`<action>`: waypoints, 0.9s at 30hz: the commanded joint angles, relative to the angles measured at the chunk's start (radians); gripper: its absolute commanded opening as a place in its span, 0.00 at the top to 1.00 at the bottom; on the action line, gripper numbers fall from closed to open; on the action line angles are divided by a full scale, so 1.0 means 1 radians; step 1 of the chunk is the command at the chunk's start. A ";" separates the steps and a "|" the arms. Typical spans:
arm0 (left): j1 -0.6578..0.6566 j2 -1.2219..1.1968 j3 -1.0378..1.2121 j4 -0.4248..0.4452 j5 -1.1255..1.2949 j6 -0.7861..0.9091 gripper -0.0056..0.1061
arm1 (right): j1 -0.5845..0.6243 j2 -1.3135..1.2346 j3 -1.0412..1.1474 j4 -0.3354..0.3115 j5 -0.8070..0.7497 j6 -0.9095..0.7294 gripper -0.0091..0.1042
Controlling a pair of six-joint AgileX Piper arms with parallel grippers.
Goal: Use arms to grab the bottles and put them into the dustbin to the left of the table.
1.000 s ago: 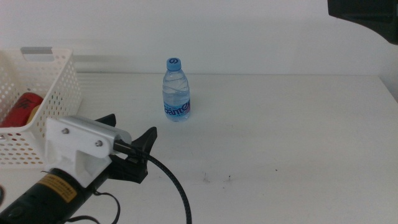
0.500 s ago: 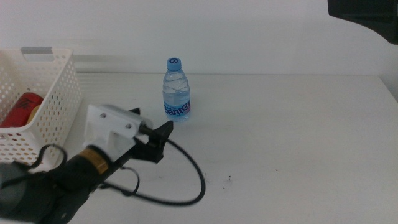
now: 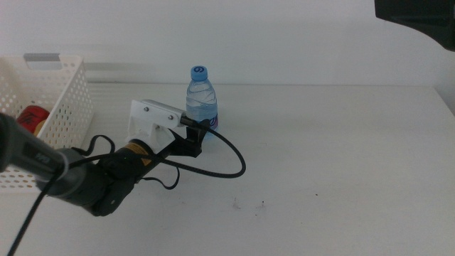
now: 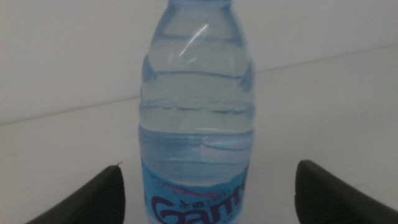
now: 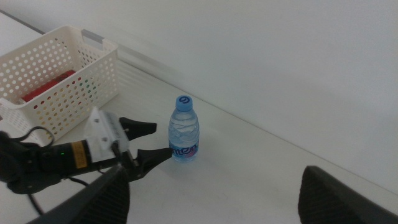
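A clear water bottle (image 3: 201,99) with a blue cap stands upright near the table's (image 3: 320,156) far edge. My left gripper (image 3: 199,135) has neared it from the front left. In the left wrist view the bottle (image 4: 198,124) fills the middle, and the left gripper (image 4: 208,167) is open just short of it. The right gripper (image 5: 214,186) hangs high above the table, open and empty. From up there it sees the bottle (image 5: 184,130), the left gripper (image 5: 160,140) and the dustbin (image 5: 93,74). A red can (image 3: 32,116) lies inside the dustbin (image 3: 67,107).
The white perforated dustbin stands at the table's left end, close to the left arm's elbow. A thick black cable (image 3: 231,153) loops from the left wrist onto the tabletop. A dark shape (image 3: 419,18) fills the upper right corner of the middle view.
The left arm has swung forward and to the right from the table's front left. Its open jaws have gone from well short of the bottle to just short of it.
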 commanded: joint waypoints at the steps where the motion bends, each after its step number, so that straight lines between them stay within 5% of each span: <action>1: 0.003 0.036 -0.042 0.009 -0.002 -0.016 0.11 | 0.002 -0.003 -0.006 -0.011 -0.004 -0.008 0.11; 27: 0.001 0.229 -0.305 0.037 -0.012 -0.022 0.11 | 0.002 -0.003 -0.006 -0.011 -0.004 -0.008 0.11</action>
